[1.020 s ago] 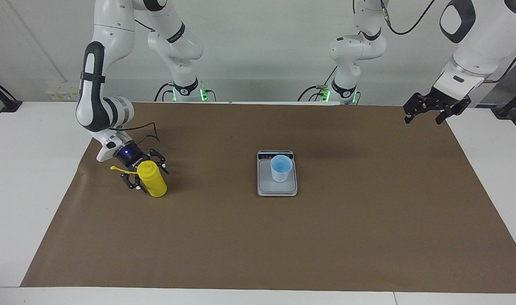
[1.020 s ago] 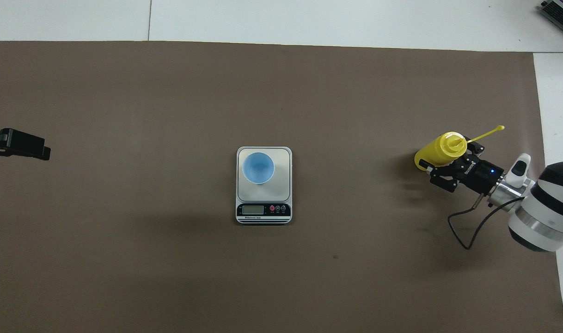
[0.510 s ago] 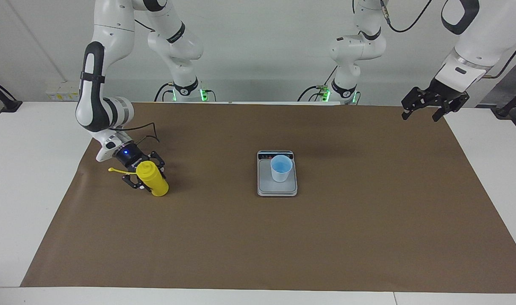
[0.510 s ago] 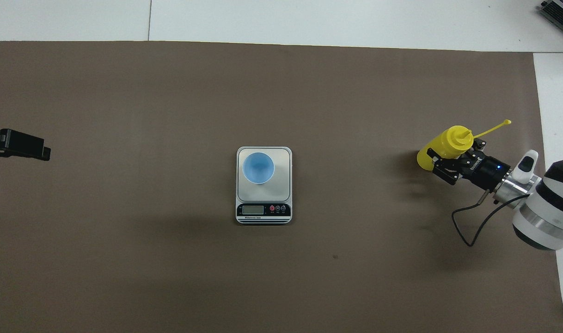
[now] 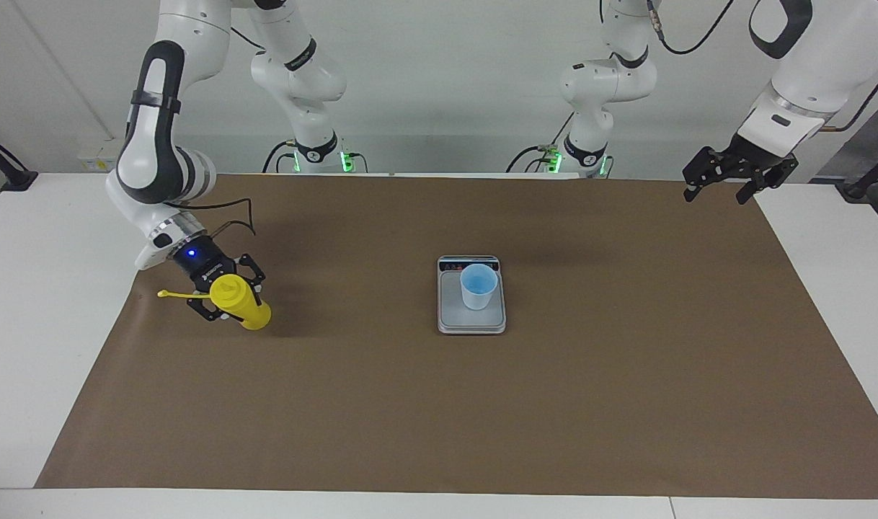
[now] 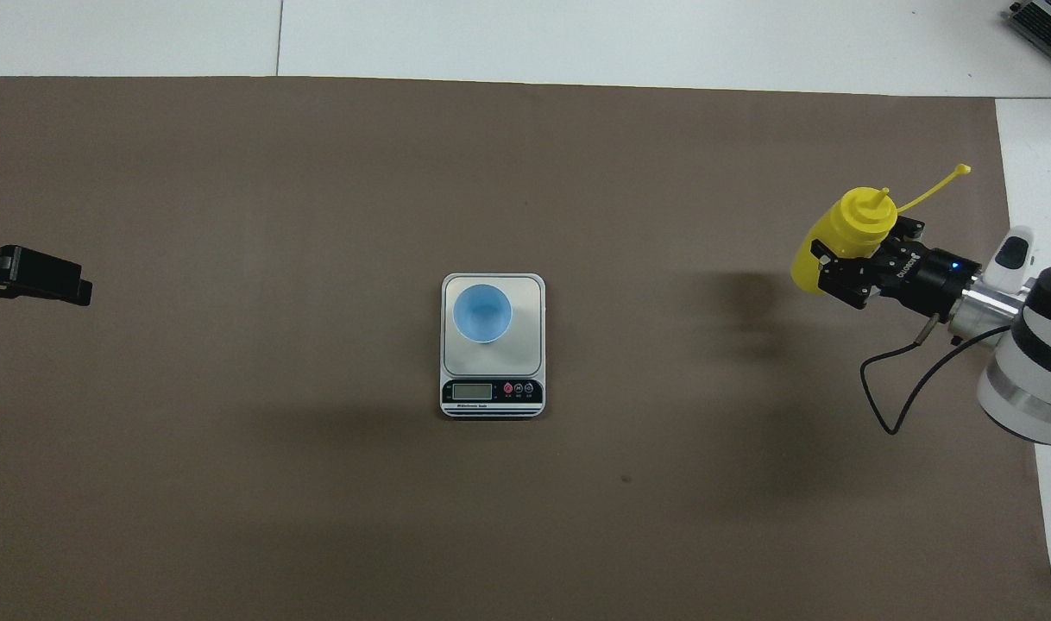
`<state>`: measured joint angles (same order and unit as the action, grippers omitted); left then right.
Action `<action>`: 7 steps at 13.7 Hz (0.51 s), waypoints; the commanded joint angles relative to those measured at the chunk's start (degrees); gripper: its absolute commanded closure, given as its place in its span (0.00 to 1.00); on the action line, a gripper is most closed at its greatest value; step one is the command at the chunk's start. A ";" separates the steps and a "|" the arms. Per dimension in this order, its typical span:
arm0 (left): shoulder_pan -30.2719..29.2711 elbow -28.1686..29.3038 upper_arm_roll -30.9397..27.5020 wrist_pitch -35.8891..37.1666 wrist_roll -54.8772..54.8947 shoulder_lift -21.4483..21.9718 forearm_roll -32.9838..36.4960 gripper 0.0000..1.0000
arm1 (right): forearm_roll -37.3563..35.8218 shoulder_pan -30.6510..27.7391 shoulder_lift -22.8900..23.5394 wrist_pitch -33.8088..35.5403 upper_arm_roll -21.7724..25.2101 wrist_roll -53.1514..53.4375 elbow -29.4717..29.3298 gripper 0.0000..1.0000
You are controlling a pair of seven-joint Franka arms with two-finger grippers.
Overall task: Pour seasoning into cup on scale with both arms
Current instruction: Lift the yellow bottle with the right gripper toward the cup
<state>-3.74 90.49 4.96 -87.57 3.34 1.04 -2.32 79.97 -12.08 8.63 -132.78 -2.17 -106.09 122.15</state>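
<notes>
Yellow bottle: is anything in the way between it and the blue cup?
No. The yellow bottle is in the right gripper, and only bare brown paper lies between it and the blue cup on the scale.

Facing view: high camera across the table, looking toward the robots' bases, set well back and taking in the whole brown mat (image 5: 439,404). Overhead view: high above the robots' end, looking steeply down, closer. Shared: mat and central scale (image 5: 471,317) (image 6: 492,345).
</notes>
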 commanded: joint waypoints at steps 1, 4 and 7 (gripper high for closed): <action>0.31 1.00 -0.04 0.39 -0.44 1.33 0.83 0.00 | -2.88 3.89 -2.04 -4.58 -0.38 8.25 -1.20 0.83; 0.84 1.09 -0.04 0.30 -0.26 1.42 0.83 0.00 | -8.22 7.50 -1.95 -7.75 -0.38 16.41 -4.36 0.83; 0.93 1.00 -0.21 0.39 -0.61 1.42 1.00 0.00 | -18.24 13.38 -2.04 -12.75 -0.29 25.12 -6.04 0.83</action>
<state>-3.38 90.49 5.13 -87.57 3.33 1.11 -2.32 66.94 -1.80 7.22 -142.36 -2.50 -86.59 117.12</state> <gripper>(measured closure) 0.000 0.586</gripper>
